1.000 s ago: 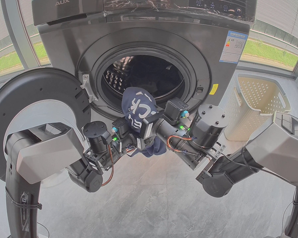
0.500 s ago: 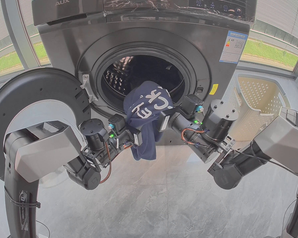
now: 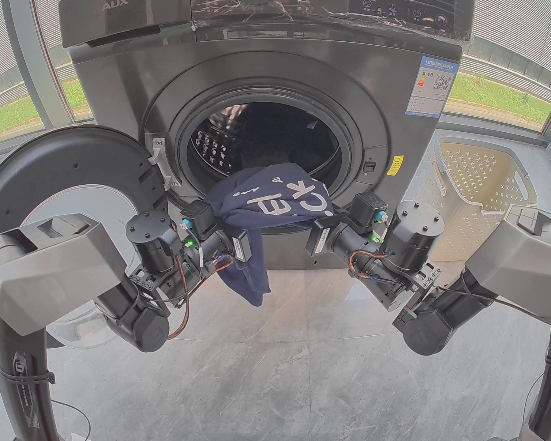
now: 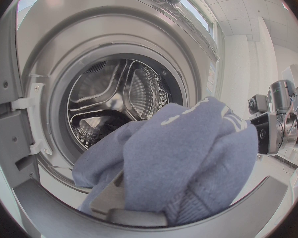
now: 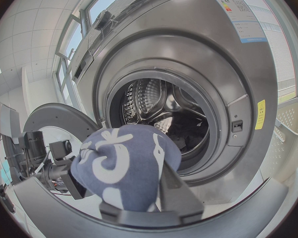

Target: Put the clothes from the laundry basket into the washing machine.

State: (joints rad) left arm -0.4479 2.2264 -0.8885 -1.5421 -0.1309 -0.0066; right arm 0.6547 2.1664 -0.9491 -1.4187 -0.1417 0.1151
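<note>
Found garment (image 3: 269, 198) stretched across washer (image 3: 257, 62) mouth, one end hanging below rim; not yet inside drum (image 3: 220, 142). Noted left gripper (image 3: 242, 247) and right gripper (image 3: 317, 235) each clamped on it. Seemingly dark cloth (image 5: 188, 133) in drum already. Judged basket (image 3: 471, 179) empty where visible; remaining: push through, release.

Garment (image 3: 269, 196) is held between left gripper (image 3: 240, 243) and right gripper (image 3: 319, 231) before the washing machine (image 3: 288, 62), laundry basket (image 3: 479, 198) at right.
</note>
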